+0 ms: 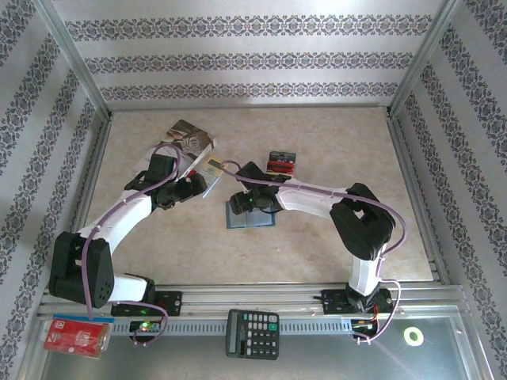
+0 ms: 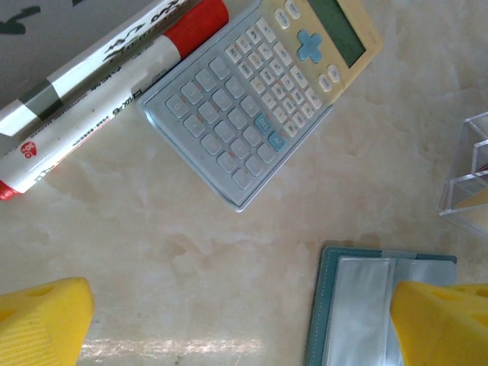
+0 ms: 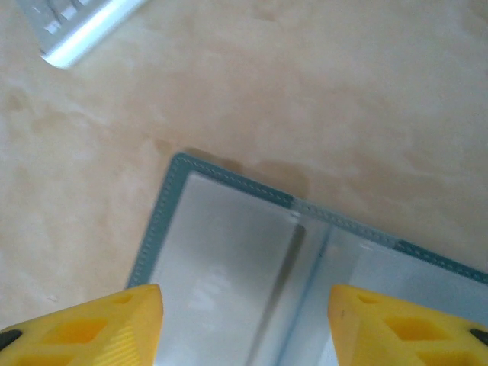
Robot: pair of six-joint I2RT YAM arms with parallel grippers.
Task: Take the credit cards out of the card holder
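Blue card holder (image 1: pixel 252 220) | open flat | long axis left-right | fold near-far

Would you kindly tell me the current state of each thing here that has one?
card holder: lying open, inside up.
credit cards: in a clear plastic rack, outside the holder.
left hand: open, empty.
right hand: open above the card holder.
pocket calculator: face up.

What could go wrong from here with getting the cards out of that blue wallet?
1. The right gripper hangs open over the card holder, whose flat pockets show no card edge standing proud; closing might pinch the holder itself and lift it.
2. The left gripper is open just left of the holder, so the two arms may collide there.
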